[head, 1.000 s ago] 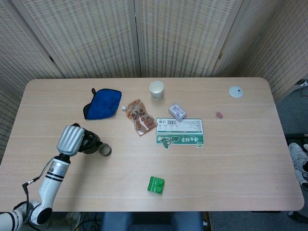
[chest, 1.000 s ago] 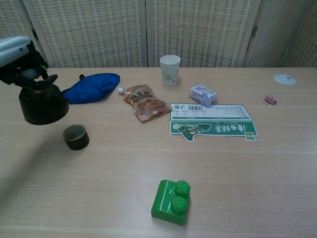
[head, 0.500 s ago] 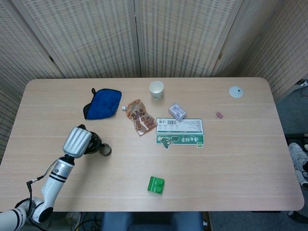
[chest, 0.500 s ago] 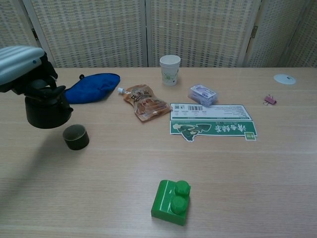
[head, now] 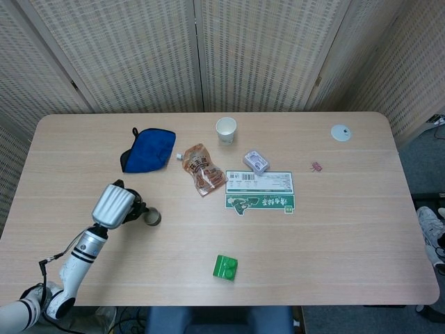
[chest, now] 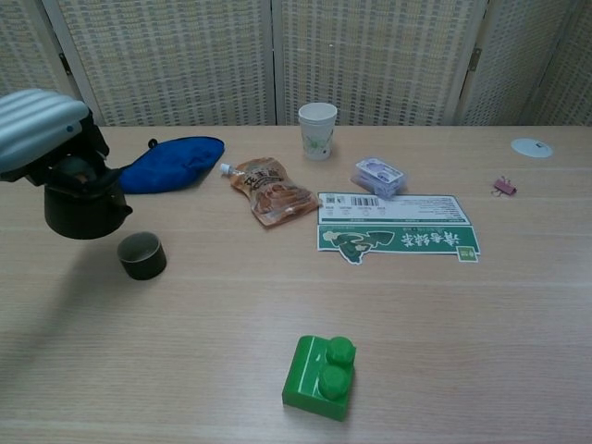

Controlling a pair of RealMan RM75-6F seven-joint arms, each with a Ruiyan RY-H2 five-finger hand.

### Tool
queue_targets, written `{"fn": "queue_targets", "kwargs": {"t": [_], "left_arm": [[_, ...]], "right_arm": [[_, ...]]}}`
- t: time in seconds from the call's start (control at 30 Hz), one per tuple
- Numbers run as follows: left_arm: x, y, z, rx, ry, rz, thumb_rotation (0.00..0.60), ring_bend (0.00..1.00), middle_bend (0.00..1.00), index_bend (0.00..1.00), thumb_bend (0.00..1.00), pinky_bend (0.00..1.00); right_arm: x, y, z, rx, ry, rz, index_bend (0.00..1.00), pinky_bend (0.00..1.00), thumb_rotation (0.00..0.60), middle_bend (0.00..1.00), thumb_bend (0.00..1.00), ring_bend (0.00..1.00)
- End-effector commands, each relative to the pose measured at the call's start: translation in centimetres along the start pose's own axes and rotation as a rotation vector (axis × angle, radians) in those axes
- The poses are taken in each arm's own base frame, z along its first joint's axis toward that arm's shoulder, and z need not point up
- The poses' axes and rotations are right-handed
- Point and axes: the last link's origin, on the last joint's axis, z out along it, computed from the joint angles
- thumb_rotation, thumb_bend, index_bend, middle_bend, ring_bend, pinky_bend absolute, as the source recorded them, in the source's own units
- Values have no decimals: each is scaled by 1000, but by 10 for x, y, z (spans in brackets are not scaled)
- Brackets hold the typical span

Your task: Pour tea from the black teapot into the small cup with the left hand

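1. Here the left hand (chest: 37, 129) grips the black teapot (chest: 79, 205) from above and holds it off the desk (chest: 462, 333), at the far left.
2. The teapot hangs just above and slightly left of the small cup (chest: 141, 255), which stands upright on the desk; the two do not touch in the chest view.
3. Behind them a blue pouch (chest: 176, 163) lies flat.
4. Right of the pouch is an orange snack packet (chest: 273, 191), angled, its cap toward the pouch.
5. A white paper cup (chest: 317, 129) stands upright behind the packet, near the far edge.
6. A small wrapped packet (chest: 378, 176) lies just behind a green and white box (chest: 396, 237), which lies flat mid-desk.
7. A green brick (chest: 319, 376) sits alone near the front edge.
8. Far right are a pink clip (chest: 504, 187) and a white disc (chest: 531, 147), well apart from the rest.
9. The right hand shows in neither view.
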Motion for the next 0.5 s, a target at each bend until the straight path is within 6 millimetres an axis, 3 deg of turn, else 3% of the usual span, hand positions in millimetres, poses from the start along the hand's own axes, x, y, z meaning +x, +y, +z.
{"fn": "queue_targets", "kwargs": {"t": [0.03, 0.5], "left_arm": [[-3, 1, -1, -12, 5, 28, 503, 976, 1000, 1000, 449, 499], [-13, 5, -5, -59, 34, 158, 507, 976, 1000, 1000, 449, 499]], "right_arm": [[0, 0, 0, -1, 0, -1, 260, 160, 600, 318, 190, 236], [0, 0, 0, -3, -2, -3, 260, 160, 600, 318, 191, 236]]}}
